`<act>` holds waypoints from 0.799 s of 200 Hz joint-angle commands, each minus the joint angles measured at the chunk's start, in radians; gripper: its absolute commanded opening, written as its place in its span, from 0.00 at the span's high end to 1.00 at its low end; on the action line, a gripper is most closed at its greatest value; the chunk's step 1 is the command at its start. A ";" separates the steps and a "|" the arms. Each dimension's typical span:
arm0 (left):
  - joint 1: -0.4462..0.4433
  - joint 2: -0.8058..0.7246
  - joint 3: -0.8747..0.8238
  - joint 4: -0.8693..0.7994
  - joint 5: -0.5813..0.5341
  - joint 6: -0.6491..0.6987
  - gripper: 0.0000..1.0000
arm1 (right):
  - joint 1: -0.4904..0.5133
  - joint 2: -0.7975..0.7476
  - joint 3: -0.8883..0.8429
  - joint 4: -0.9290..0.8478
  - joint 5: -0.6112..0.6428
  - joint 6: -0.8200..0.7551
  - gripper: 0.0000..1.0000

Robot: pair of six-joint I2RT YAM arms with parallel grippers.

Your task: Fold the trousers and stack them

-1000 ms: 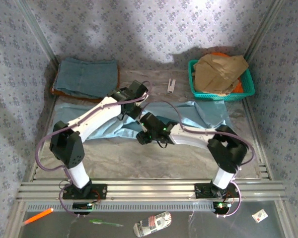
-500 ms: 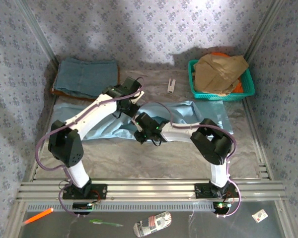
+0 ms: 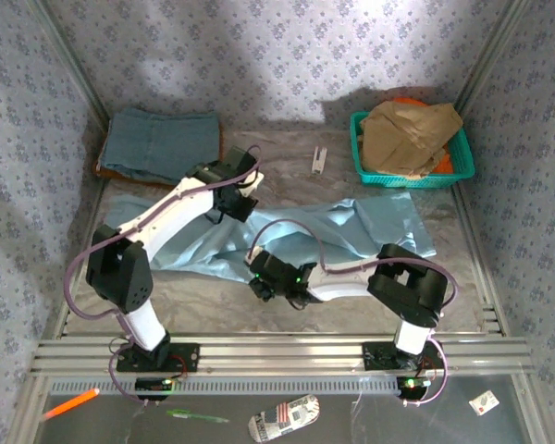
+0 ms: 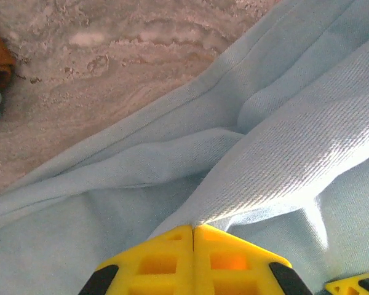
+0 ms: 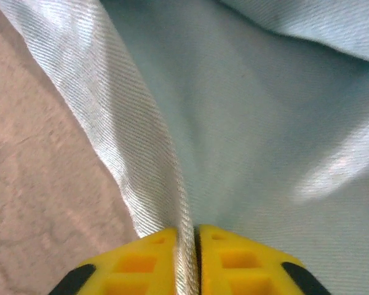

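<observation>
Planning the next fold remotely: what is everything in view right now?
trousers: one, pale sky-blue, spread across the table middle
denim garment: one, slate-blue, folded, far left corner
basket: one, teal, far right corner
tan garment: one, tan-brown, crumpled in the basket
small item: one, white, beyond the trousers, too small to identify
marker: one, orange, nearer than the rail, left
pen: one, green, right of the marker
left gripper: one, yellow fingers, shut on a trousers fold
right gripper: one, yellow fingers, partly open around the trousers edge
</observation>
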 commanded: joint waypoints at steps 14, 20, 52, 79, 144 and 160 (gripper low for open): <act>-0.040 -0.129 -0.113 0.044 0.006 -0.061 1.00 | 0.065 0.012 -0.052 0.000 0.093 0.115 0.59; -0.056 -0.153 -0.149 0.053 -0.003 -0.075 1.00 | 0.064 -0.009 -0.069 -0.001 0.095 0.127 0.57; -0.207 -0.256 -0.331 0.100 -0.073 -0.169 1.00 | 0.023 -0.241 -0.150 -0.121 0.142 0.212 0.46; -0.363 -0.285 -0.444 0.160 -0.132 -0.272 1.00 | -0.105 -0.510 -0.172 -0.437 0.212 0.336 0.36; -0.552 -0.107 -0.509 0.241 -0.132 -0.403 0.34 | -0.909 -0.915 -0.078 -0.907 0.076 0.394 0.23; -0.562 -0.173 -0.487 0.202 -0.136 -0.407 0.18 | -1.084 -0.889 -0.075 -0.898 -0.037 0.370 0.22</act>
